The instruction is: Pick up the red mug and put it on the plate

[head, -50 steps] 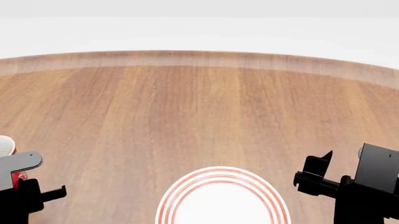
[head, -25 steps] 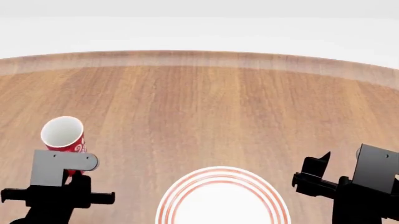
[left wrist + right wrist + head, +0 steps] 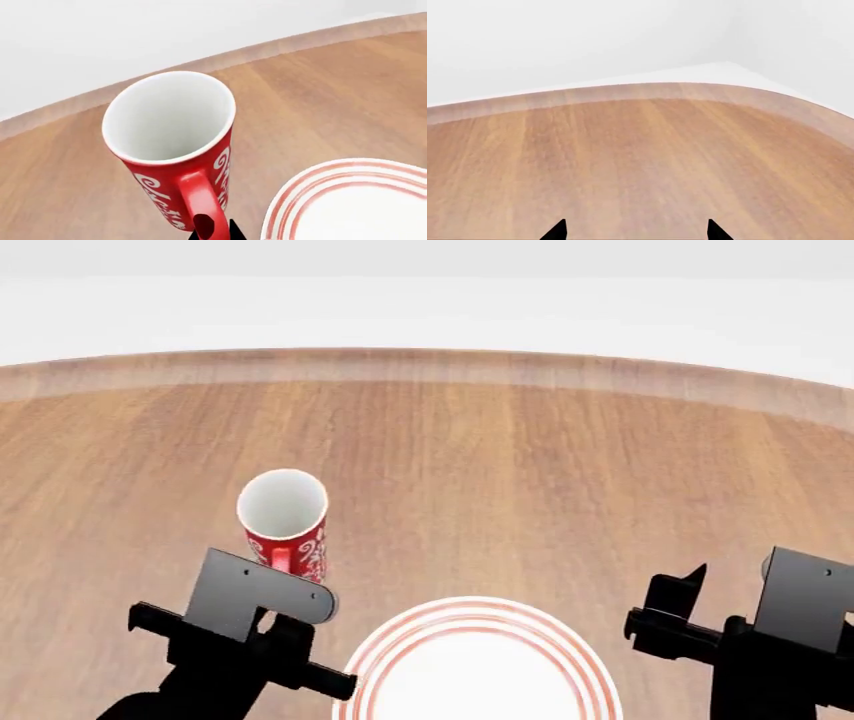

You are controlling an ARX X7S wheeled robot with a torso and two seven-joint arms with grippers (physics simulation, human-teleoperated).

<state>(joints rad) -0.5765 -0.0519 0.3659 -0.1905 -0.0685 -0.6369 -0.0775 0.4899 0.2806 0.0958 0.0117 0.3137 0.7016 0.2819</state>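
The red mug, slim with white floral marks and a white inside, hangs tilted above the table left of the plate. My left gripper is shut on its red loop handle; in the left wrist view the mug fills the middle and the plate's red-ringed rim lies beside it. The plate is round and white, cut off by the head view's lower edge. My right gripper hovers to the right of the plate, open, with only bare wood between its fingertips.
The round wooden table stretches away to its curved far edge, with a white backdrop beyond. The right wrist view shows only tabletop and its rim.
My left gripper has carried the red mug rightward from the left edge of the head view to just beside the plate. The right arm has barely moved.
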